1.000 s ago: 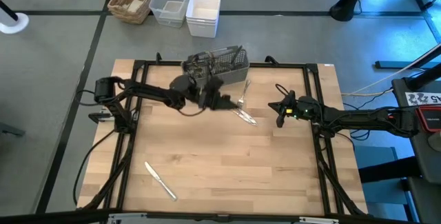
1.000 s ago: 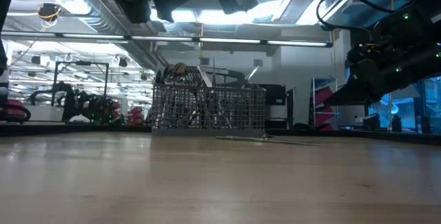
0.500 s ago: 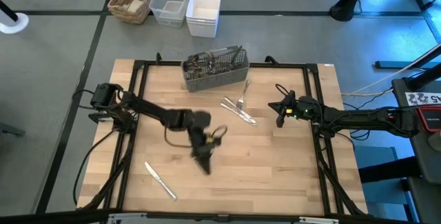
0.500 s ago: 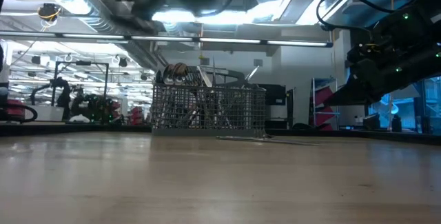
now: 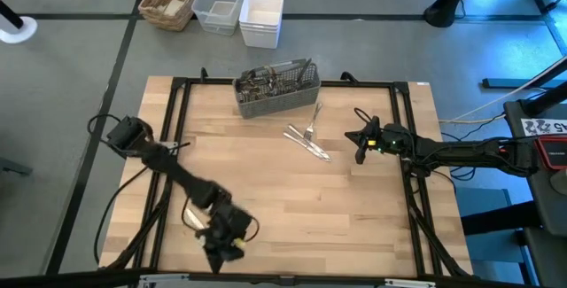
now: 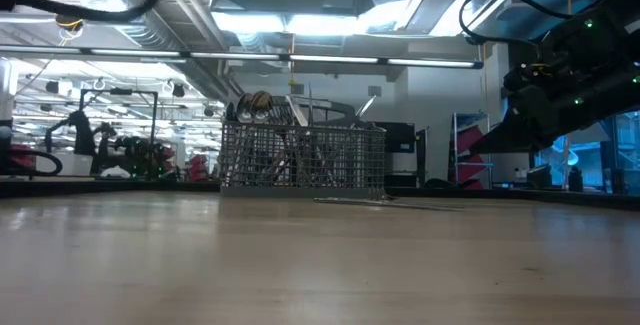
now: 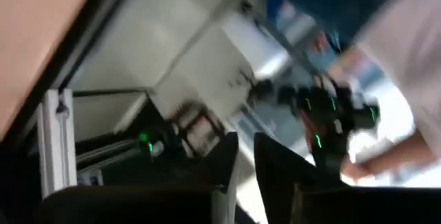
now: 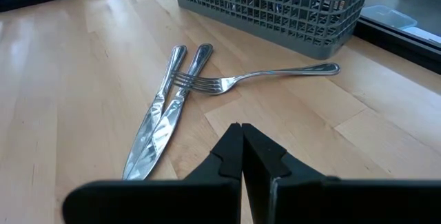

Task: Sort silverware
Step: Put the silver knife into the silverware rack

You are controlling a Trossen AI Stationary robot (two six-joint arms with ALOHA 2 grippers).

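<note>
Spanning the scene, the wooden table (image 5: 354,208) carries the mesh caddy (image 5: 276,87) at its far edge. Near the front-left corner, the left gripper (image 5: 223,244) looks nearly closed; whether it holds anything I cannot tell. The right gripper (image 8: 241,136) hangs closed just short of two knives (image 8: 165,110) and a fork (image 8: 258,76).

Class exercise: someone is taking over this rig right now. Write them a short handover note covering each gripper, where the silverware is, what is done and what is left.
Left gripper: at the table's near-left edge, over the spot of the lone knife; jaws narrow in its wrist view, grip unconfirmed.
Right gripper: jaws shut, empty, waiting by the loose pieces at the table's right.
Silverware: several pieces stand in the mesh caddy at the far edge. Two knives lie side by side with a fork across them, beside the caddy.
Done: caddy partly filled.
Left: the three loose pieces, plus the near-left knife.
</note>
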